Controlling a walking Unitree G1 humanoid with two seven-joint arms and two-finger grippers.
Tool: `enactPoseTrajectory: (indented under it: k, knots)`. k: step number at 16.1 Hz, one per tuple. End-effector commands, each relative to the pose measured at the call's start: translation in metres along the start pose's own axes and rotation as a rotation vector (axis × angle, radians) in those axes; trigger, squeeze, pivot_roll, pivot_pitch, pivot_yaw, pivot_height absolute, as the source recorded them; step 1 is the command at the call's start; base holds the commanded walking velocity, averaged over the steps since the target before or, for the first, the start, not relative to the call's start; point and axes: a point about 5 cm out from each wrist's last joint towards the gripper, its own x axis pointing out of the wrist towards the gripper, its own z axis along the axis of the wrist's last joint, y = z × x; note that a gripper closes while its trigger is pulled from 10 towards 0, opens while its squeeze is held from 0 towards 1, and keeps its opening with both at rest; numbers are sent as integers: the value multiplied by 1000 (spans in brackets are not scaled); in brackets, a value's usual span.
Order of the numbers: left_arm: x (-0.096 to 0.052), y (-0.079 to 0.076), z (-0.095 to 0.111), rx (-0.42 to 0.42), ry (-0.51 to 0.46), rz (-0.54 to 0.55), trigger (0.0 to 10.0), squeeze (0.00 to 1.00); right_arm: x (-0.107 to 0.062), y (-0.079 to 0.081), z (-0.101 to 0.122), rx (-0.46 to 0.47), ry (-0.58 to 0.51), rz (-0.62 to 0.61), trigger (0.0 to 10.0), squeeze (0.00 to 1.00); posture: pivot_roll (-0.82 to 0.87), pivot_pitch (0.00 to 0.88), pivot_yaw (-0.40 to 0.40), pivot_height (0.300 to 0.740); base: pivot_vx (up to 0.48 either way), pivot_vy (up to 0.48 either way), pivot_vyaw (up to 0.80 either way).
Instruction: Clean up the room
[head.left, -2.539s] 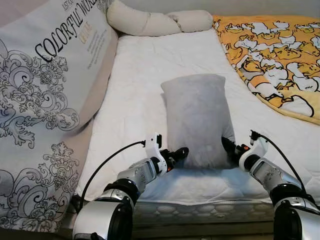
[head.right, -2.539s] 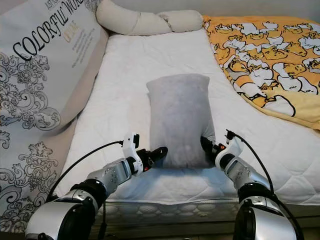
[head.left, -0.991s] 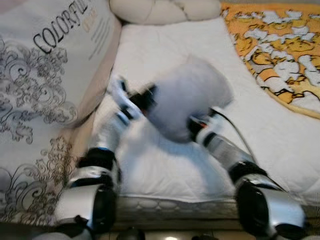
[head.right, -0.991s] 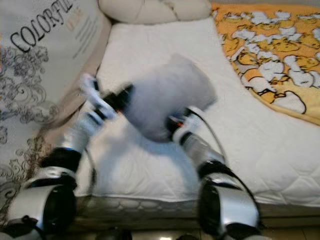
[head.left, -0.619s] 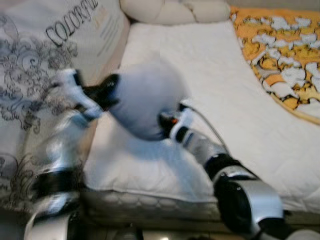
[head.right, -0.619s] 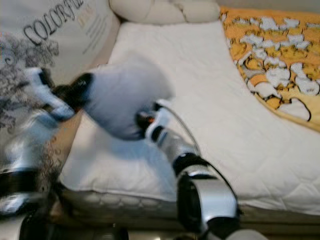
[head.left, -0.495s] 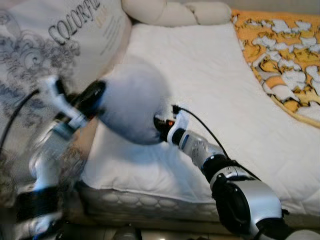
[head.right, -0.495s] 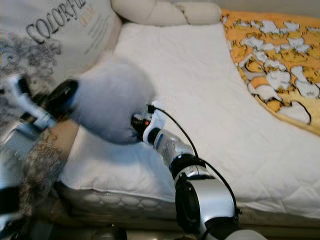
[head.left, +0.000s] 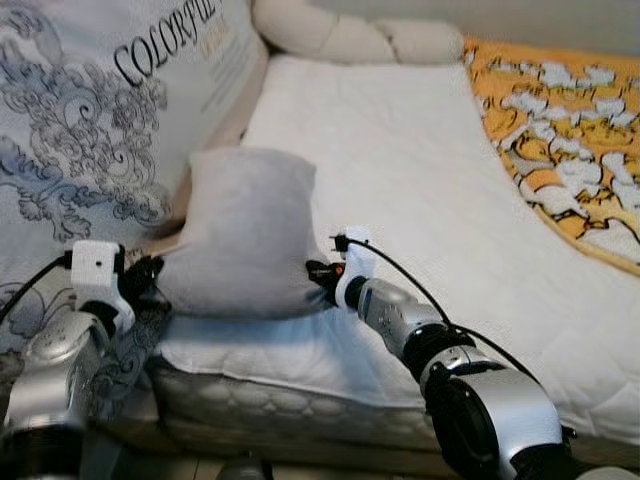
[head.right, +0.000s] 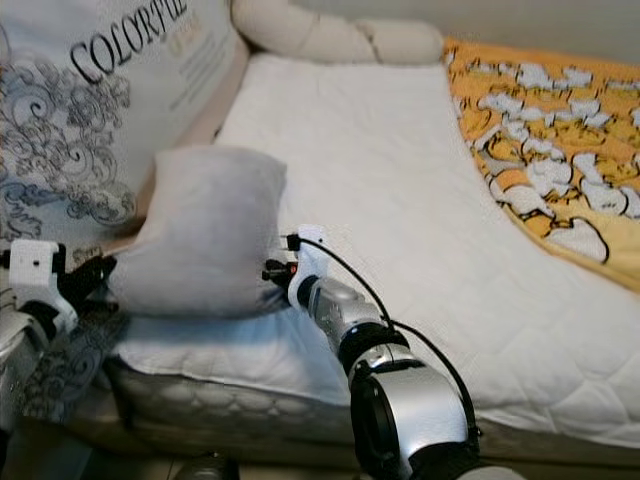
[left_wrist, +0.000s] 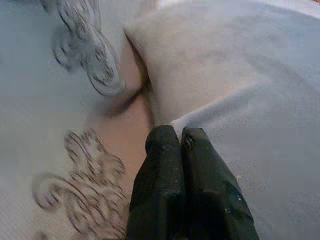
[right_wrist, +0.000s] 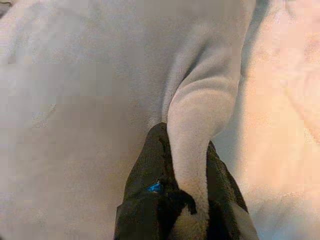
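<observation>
Patterned bedding (head.left: 90, 130) at far left, printed "COLORFUL WORLD". Left gripper (left_wrist: 175, 137), fingers pressed together on the edge of the grey pillow (head.left: 245, 230). Pillow rests on mattress (head.left: 400, 180) near its front left corner, long axis running toward the headboard. Right gripper (right_wrist: 186, 150) clamps a pillow fold. Orange cartoon blanket (head.left: 560, 130) on the right side.

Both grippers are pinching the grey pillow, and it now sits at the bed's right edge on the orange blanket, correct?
Not quite. The left gripper and right gripper do pinch the grey pillow, but the left eye view shows it at the bed's left edge, against the big patterned cushion. The orange blanket lies apart from it.
</observation>
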Motion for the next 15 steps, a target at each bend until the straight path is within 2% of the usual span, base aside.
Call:
enactPoseTrajectory:
  k: [1,2,4,7,9,10,12,15]
  knots:
    - [-3,25,17,52,-43,116,0,0,5,18,-26,53,52,32,10000,894,132,0,-24,740,0,0,0]
    - [0,38,32,85,-70,163,0,0,5,20,-30,44,61,59,10000,1000,127,0,-17,740,0,0,0]
    - [3,56,55,153,-137,239,0,0,3,18,-33,37,63,90,10000,1000,127,0,-15,740,0,0,0]
    - [2,67,70,226,-187,300,0,0,-3,9,-39,-1,75,120,10000,1000,131,0,-17,740,0,0,0]
    - [3,64,63,226,-166,262,0,0,-9,-1,-42,-9,75,133,10000,1000,130,0,-15,740,0,0,0]
    - [4,52,44,202,-124,191,0,0,-16,-14,-42,-6,57,119,10000,1000,125,0,-12,740,0,0,0]
    - [2,46,24,176,-76,177,0,0,-23,-29,-38,5,23,88,10000,1000,118,0,-7,740,0,0,0]
    - [-3,41,-2,117,24,170,0,0,-30,-42,-29,-3,-25,61,10000,1000,104,0,5,740,0,0,0]
